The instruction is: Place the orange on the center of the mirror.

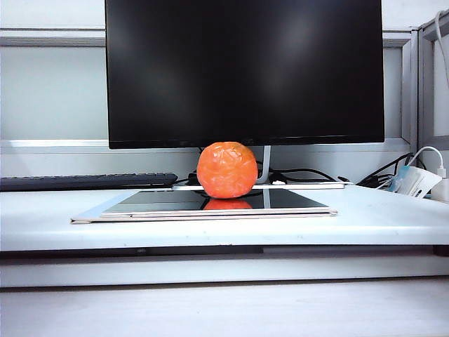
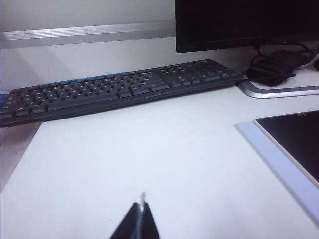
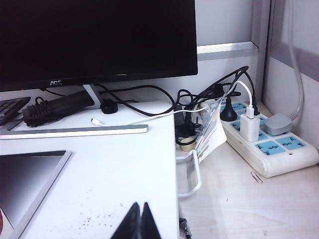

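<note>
Black fingertips of the left gripper point(image 2: 142, 219) meet in a point, clenched on nothing, low over the bare white desk point(image 2: 149, 149). Ahead of it lies a dark keyboard point(image 2: 119, 89), and off to one side ahead sits a corner of the mirror point(image 2: 294, 144), its pale rim showing beside the dark glass.

The right gripper point(image 3: 140, 221) is nearly shut and empty, hovering over the desk near its edge. Just beside it, toward the middle of the desk, is the mirror's other end. Farther ahead stand the black monitor point(image 3: 94, 40) on its silver foot, a coiled black cable bundle point(image 3: 55, 109), and beyond the desk edge a white power strip point(image 3: 269, 144) with plugs in it.

From the exterior view neither gripper is visible. The orange point(image 1: 226, 170) rests on the mirror, well apart from both grippers, roughly midway along its width, with its reflection just below it in the glass.
</note>
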